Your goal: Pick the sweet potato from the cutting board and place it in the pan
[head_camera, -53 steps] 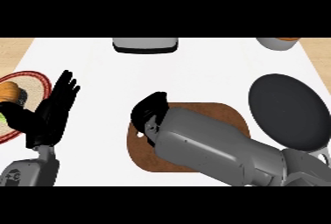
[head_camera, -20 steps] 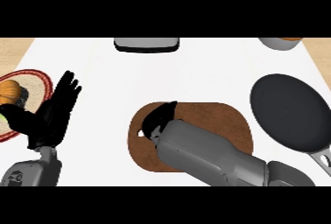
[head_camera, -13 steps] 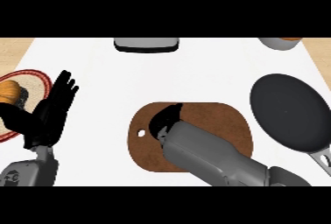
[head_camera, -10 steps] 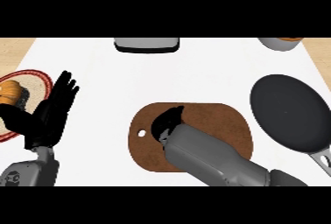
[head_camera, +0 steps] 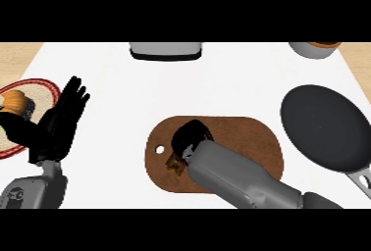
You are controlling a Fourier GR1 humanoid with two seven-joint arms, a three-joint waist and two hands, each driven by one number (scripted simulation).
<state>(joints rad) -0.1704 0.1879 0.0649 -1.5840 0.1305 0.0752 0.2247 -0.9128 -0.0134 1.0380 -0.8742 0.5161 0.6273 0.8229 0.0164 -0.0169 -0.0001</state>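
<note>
A brown cutting board [head_camera: 250,139] lies at the counter's middle. My right hand [head_camera: 192,137] is over its left half, fingers curled downward. Only a brown-orange bit of the sweet potato [head_camera: 174,164] shows, at the left of my wrist; the rest is hidden under the palm and forearm. The hand looks closed around it. The dark round pan [head_camera: 322,127] sits to the right of the board, its handle pointing to the lower right. My left hand [head_camera: 58,125] rests open, fingers up, at the left.
A red-rimmed plate [head_camera: 39,88] with orange food sits at the left edge, partly behind my left hand. A grey appliance [head_camera: 165,50] stands at the back centre. A bowl [head_camera: 315,48] is at the back right.
My right hand and forearm have shifted right and slightly nearer, from the board's left edge onto it. More of the board's left side with its hole shows. The left hand has stayed still.
</note>
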